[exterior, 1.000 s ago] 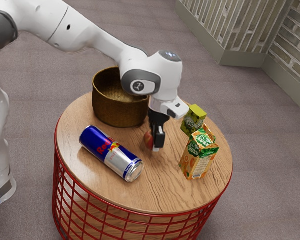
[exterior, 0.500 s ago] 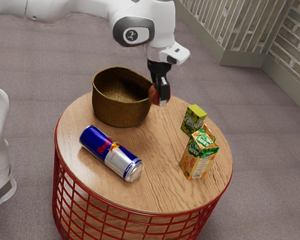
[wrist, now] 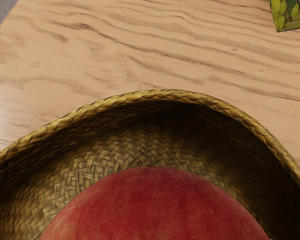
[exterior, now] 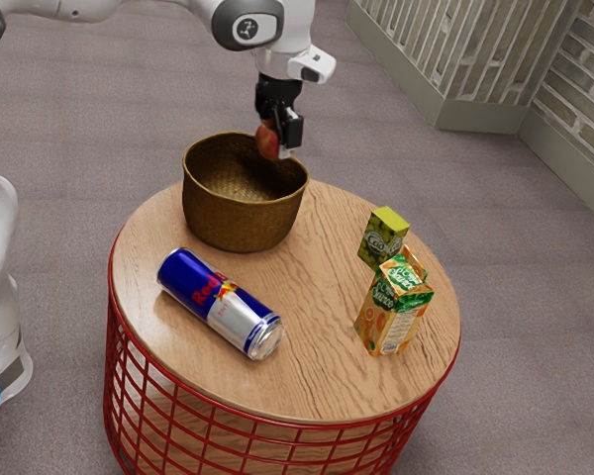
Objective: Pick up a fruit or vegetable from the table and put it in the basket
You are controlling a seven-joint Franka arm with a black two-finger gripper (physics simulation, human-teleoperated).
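My black gripper (exterior: pixel 279 137) is shut on a red apple-like fruit (exterior: pixel 268 141), held in the air over the far rim of the woven basket, toward the exterior view's right. The brown basket (exterior: pixel 240 224) stands upright on the round table. Seen from the hand, the red fruit (wrist: pixel 157 210) is large and close, with the woven inside and curved rim of the basket (wrist: pixel 165 95) beneath and around it. Part of the fruit is hidden by the gripper in the exterior view.
On the wooden table (exterior: pixel 317 371), a Red Bull can (exterior: pixel 220 302) lies on its side in front of the basket. A green grape carton (exterior: pixel 383 237) and an orange juice carton (exterior: pixel 394 307) stand toward the exterior view's right.
The fruit was lifted off the table in my gripper's hold, then carried up and toward the exterior view's left to the basket. The basket, can and cartons have stayed put.
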